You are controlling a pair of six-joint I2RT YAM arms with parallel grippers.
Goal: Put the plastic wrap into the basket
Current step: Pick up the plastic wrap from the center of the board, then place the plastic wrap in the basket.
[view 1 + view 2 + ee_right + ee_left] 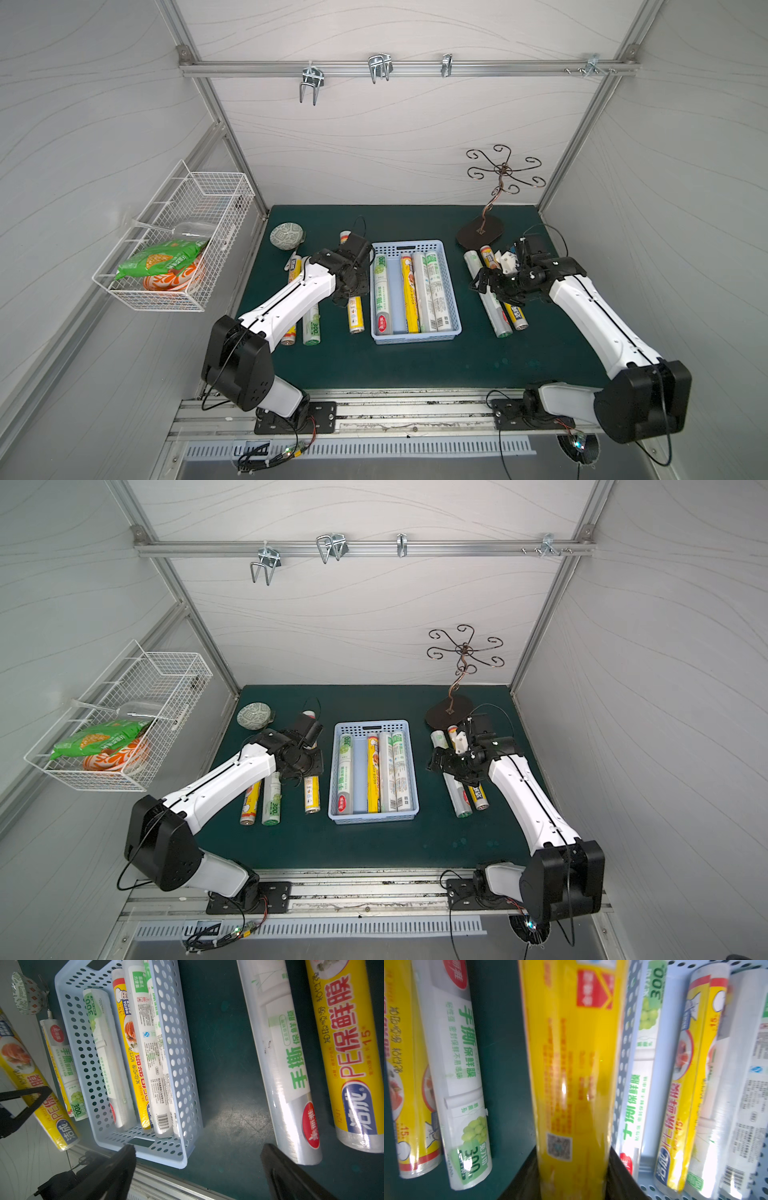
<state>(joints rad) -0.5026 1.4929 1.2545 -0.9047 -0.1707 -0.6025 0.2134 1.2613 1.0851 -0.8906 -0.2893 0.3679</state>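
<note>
**Basket** [415,336]: light blue, perforated, at the middle of the green counter [415,365]. It contains four rolls of plastic wrap [383,291] lying lengthwise side by side: one white with green print, one yellow, and two white ones touching.

**Gripped yellow roll** [577,1064]: outside the basket, just beside its left wall and parallel to it. The left fingers [620,1180] are pressed against both its sides. Whether it is clear of the counter cannot be told.

**Grape-print white roll** [463,1064] and **outer yellow roll** [402,1064]: further left, side by side on the counter, partly under the left arm.

**Clear roll** [280,1064] and **right yellow roll** [349,1053]: on the counter right of the basket, just beside each other. The right fingers [291,1178] are spread wide above them, holding nothing.

**Sundries:** a patterned bowl [286,235] and a metal hook stand [482,226] at the back, and a wire basket [174,249] on the left wall.
</note>
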